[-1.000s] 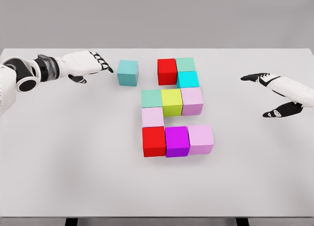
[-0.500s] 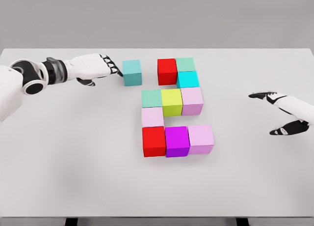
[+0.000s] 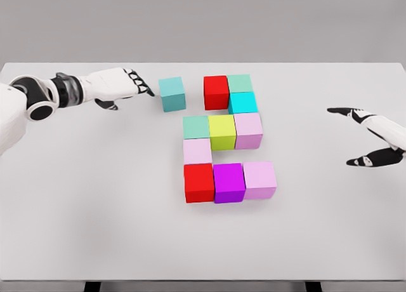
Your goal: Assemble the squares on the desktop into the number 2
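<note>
A smooth, matte white desk (image 3: 95,209) carries eleven plain cubes with flat, evenly coloured faces and crisp edges. Ten sit packed together: a red cube (image 3: 216,92) beside a pale green cube (image 3: 240,83) at the top, a cyan cube (image 3: 243,103) just below the green one, then a row of teal-green cube (image 3: 196,127), yellow-green cube (image 3: 222,131) and lilac cube (image 3: 248,129), a pale pink cube (image 3: 197,151) under the row's left end, and a bottom row of a second red cube (image 3: 199,182), a purple cube (image 3: 229,182) and another lilac cube (image 3: 260,179). A loose teal cube (image 3: 172,93) stands apart, left of the top red one. The glossy white left hand (image 3: 117,84) lies flat, its dark-tipped fingers (image 3: 141,86) extended together, just beside the teal cube's left face, holding nothing. The right hand (image 3: 374,136) hovers at the desk's right edge, fingers spread wide and empty.
</note>
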You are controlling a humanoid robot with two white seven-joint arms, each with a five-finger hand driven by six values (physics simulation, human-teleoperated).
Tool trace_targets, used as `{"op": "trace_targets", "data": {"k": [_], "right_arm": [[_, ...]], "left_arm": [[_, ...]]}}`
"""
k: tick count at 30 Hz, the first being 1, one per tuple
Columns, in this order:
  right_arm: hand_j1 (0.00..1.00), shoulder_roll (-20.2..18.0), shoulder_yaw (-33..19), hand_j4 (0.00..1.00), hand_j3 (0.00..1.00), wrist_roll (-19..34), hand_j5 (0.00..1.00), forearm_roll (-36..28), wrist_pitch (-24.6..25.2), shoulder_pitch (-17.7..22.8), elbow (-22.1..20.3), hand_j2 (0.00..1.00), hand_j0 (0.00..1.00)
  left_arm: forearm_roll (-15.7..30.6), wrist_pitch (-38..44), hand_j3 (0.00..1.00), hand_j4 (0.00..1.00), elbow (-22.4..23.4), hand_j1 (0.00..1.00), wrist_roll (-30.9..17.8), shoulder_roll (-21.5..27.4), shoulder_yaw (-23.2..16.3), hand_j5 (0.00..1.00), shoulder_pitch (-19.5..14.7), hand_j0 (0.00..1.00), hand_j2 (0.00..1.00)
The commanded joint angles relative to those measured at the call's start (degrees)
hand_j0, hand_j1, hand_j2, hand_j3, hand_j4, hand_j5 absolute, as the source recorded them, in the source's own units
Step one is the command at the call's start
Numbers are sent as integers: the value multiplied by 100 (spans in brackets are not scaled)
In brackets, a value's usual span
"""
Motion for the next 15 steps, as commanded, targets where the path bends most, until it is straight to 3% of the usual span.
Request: {"op": "trace_targets", "data": {"k": [1, 15], "right_arm": [[100, 70, -3, 100, 100, -4, 100, -213, 11, 0, -13, 100, 100], [100, 194, -12, 100, 100, -4, 100, -310, 11, 0, -13, 100, 100]], "left_arm": [[21, 5, 90, 90, 86, 90, -2, -16, 12, 90, 0, 90, 90], [29, 5, 90, 90, 77, 90, -117, -323, 12, 90, -26, 90, 90]]}}
